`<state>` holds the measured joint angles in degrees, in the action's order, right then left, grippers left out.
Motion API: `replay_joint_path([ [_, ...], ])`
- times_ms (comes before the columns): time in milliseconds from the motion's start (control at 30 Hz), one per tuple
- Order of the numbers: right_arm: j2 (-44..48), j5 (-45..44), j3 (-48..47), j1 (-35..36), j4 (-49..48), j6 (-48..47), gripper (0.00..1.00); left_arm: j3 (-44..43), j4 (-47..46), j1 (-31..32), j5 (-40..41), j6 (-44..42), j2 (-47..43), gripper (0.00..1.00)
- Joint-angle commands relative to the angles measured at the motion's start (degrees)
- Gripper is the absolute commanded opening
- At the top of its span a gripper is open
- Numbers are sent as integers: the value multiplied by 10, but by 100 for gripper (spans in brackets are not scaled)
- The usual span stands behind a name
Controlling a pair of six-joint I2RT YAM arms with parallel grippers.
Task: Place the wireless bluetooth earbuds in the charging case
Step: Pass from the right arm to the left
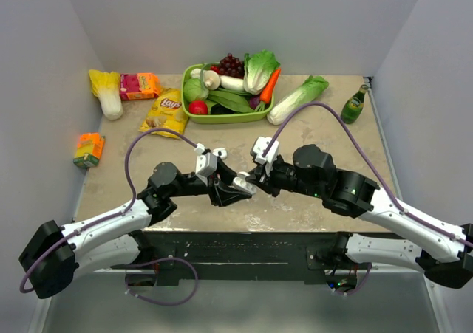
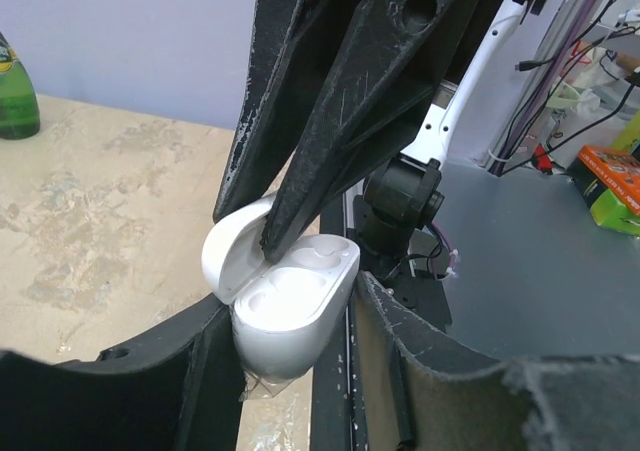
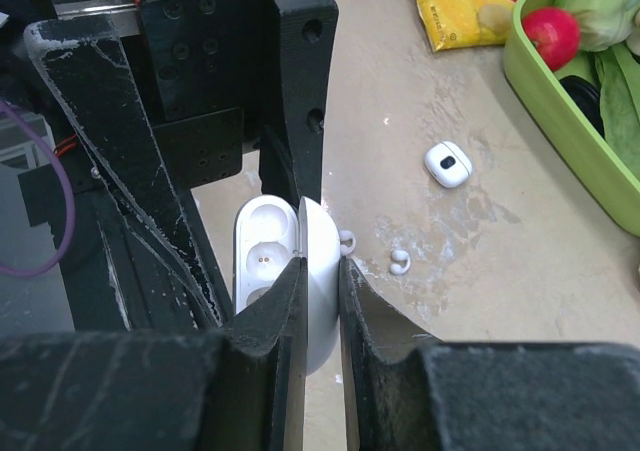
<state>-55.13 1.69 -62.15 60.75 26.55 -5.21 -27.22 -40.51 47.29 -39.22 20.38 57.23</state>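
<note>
While my left pincer (image 2: 293, 316) clamps the case (image 2: 300, 296) and my right pincer (image 3: 320, 268) pinches its open lid (image 3: 322, 229), I should hold gently, without twisting; the earbuds (image 3: 399, 262) lie on the worktop (image 3: 490, 281), at twelve o'clock.

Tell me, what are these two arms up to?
Both arms hold one open white case above the table. The left gripper holds its body, and the right gripper pinches the lid. The sockets look empty: two earbuds lie on the table beyond the case, not yet put in.
</note>
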Motion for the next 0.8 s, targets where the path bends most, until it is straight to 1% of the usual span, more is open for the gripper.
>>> replay_joint_path([
  [0, -1, 11, -24, 4, -18, -5, 0, -19, -14, 2, -16, -2, 0, 47],
  [100, 1, 11, -24, 3, -18, -3, 0, -18, -16, 1, -16, -2, 2, 44],
  [200, 4, 11, -21, 4, -19, -1, 0, -13, -24, 2, -11, 1, 1, 36],
  [233, 5, 11, -20, 3, -20, -1, 0, -9, -28, 1, -10, 2, 0, 28],
  [300, 6, 9, -18, 3, -20, 0, 0, -6, -34, 1, -8, 4, 0, 21],
  [333, 6, 9, -18, 4, -21, 1, 0, -5, -34, 1, -7, 4, 0, 13],
  [400, 7, 8, -18, 4, -21, 3, 0, -3, -37, 2, -4, 4, 0, 7],
  [433, 8, 4, -17, 3, -22, 4, 0, -1, -38, 2, -3, 4, -1, 1],
  [467, 8, 1, -17, 3, -23, 8, 1, 0, -40, 1, -2, 4, -2, 0],
  [500, 9, -5, -15, 3, -27, 12, 9, 2, -41, 1, 3, 5, -2, 0],
  [533, 9, -14, -14, 3, -29, 18, 30, 5, -42, 2, 5, 6, -2, 0],
  [600, 13, -25, -11, 3, -43, 40, 39, 11, -54, 1, 10, 13, -1, 0],
  [633, 19, -44, -7, 3, -49, 47, 49, 18, -60, 1, 13, 15, -2, 0],
  [733, 28, -72, -4, 3, -73, 83, 60, 36, -78, 1, 28, 25, -9, 0],
  [767, 32, -91, -4, 3, -79, 96, 61, 40, -82, 1, 34, 26, -12, 0],
])
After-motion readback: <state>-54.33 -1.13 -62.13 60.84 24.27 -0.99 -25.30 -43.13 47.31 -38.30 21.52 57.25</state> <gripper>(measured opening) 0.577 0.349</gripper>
